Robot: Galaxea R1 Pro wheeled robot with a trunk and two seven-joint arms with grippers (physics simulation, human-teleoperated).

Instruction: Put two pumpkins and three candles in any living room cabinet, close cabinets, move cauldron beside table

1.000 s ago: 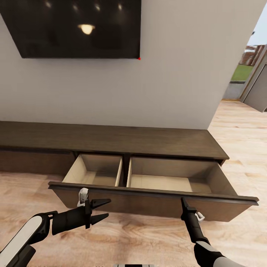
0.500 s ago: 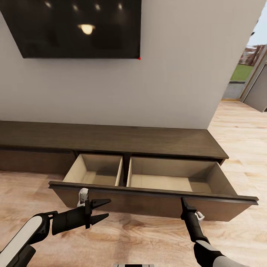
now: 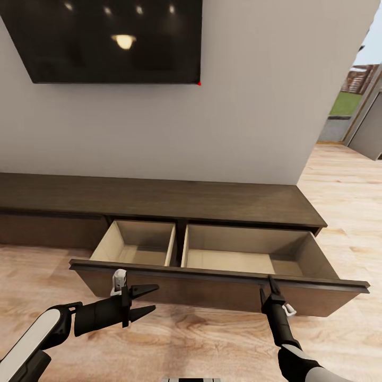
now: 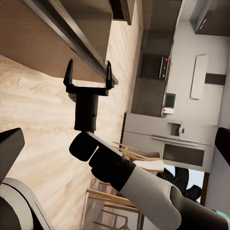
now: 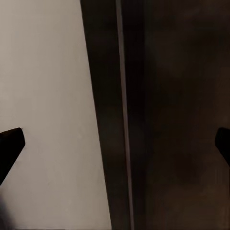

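Note:
The cabinet [image 3: 159,199] is a long dark-brown console along the wall. Its wide drawer [image 3: 223,286] is pulled out, and both pale beige compartments show bare bottoms. My right gripper [image 3: 271,284] is open at the drawer front's top rim. In the left wrist view its two fingers [image 4: 70,76] straddle that rim, and in the right wrist view the dark rim [image 5: 120,120] runs between the fingertips. My left gripper [image 3: 151,300] is open and empty just in front of the drawer front, left of centre. The pumpkins, candles and cauldron are out of view.
A black TV [image 3: 106,37] hangs on the off-white wall above the console. Light wood-plank floor [image 3: 212,339] lies under both arms. A doorway [image 3: 361,111] opens at the far right. Grey kitchen units [image 4: 167,139] and wooden chairs [image 4: 129,153] appear behind in the left wrist view.
My right gripper has shifted slightly right and up onto the drawer front's top rim. The left arm, the drawer and the camera have not moved.

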